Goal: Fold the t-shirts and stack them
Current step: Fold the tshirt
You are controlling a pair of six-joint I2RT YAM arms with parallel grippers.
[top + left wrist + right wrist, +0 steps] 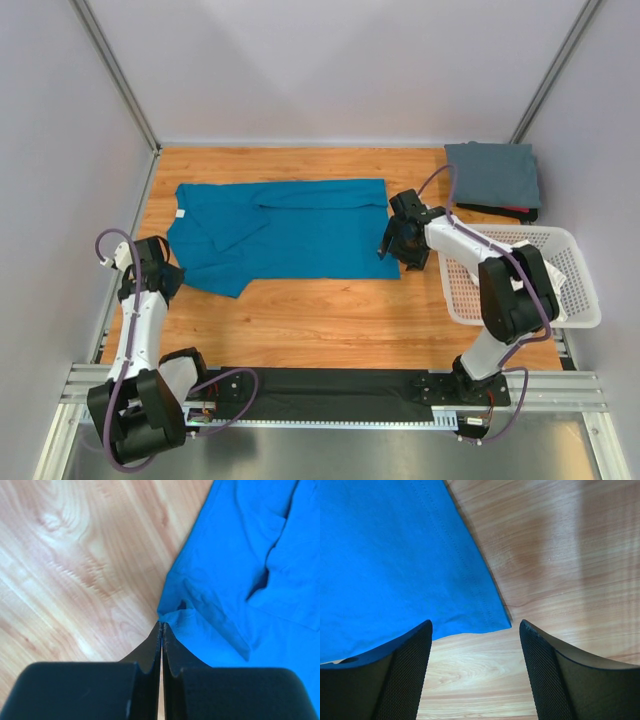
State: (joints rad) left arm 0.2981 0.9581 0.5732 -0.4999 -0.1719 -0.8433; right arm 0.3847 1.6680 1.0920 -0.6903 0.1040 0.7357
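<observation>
Left wrist view shows the left gripper (161, 626) closed tight, its tips nipping a small pucker at the edge of the bright teal-blue cloth t-shirt (250, 555), which lies spread on the pale wooden table (75, 570). At the shirt's other end the right gripper (475, 624) stands wide, straddling the stitched hem corner without touching it. The shirt looks light, thin and limp, so it should drape and drag; corners and hems are the sound holds. Bare wood lies nearer the arms. Farther off, the white plastic lattice basket (590, 310) and the folded slate-grey t-shirt (492, 175) crowd the right side.
</observation>
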